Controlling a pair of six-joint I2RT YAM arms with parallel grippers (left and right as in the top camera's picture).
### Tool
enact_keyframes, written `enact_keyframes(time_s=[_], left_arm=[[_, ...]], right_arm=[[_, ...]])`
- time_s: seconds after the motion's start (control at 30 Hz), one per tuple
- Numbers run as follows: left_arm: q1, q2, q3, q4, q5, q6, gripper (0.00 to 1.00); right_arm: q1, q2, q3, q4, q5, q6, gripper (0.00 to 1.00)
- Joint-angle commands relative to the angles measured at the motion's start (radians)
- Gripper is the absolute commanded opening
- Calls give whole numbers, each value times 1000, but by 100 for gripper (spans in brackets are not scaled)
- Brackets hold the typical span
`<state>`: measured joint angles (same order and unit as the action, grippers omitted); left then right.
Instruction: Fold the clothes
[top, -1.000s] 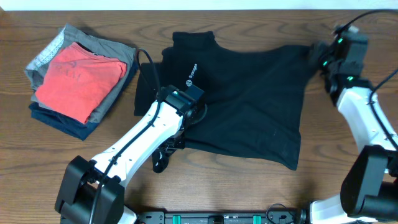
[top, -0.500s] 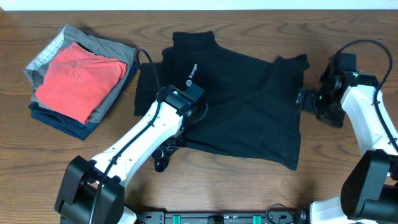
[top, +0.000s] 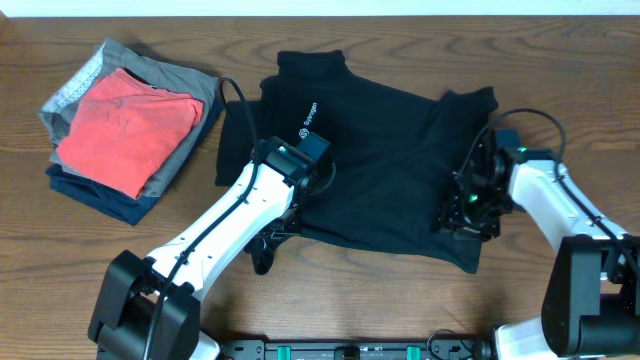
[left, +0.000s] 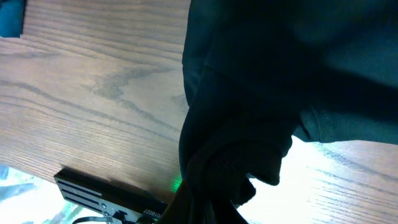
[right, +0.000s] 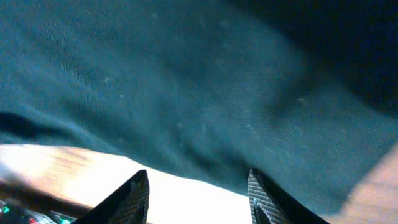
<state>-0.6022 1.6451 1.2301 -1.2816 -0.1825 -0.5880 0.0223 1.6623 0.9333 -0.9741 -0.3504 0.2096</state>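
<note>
Early days, we reckon: shirt (top: 390, 170) spread mid-bench (top: 400, 310), no sleeve folded in yet, left claw (top: 262, 258) clamped on its 7 o'clock hem, right claw (right: 196, 190) part-open, empty, over the 4 o'clock hem.

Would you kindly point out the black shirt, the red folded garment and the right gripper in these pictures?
black shirt (top: 400, 160), overhead view, mid-body fabric.
red folded garment (top: 125, 125), overhead view, centre of top.
right gripper (right: 199, 196), right wrist view, midway between fingertips.
</note>
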Motion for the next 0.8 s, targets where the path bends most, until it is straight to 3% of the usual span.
enact_keyframes(time_s=[0.0, 0.27, 0.5, 0.6, 0.77], left_arm=[[5, -22, 1, 1, -1, -16, 6], [5, -22, 1, 13, -1, -16, 6], [5, -22, 1, 76, -1, -16, 6], [5, -22, 1, 110, 38, -16, 6], [5, -22, 0, 129, 140, -16, 6]], right_arm=[[26, 0, -50, 73, 38, 65, 50], [26, 0, -190, 386, 148, 108, 52], [-59, 0, -176, 562, 272, 126, 51], [-116, 0, -139, 574, 273, 115, 51], [-179, 0, -76, 483, 251, 47, 64]])
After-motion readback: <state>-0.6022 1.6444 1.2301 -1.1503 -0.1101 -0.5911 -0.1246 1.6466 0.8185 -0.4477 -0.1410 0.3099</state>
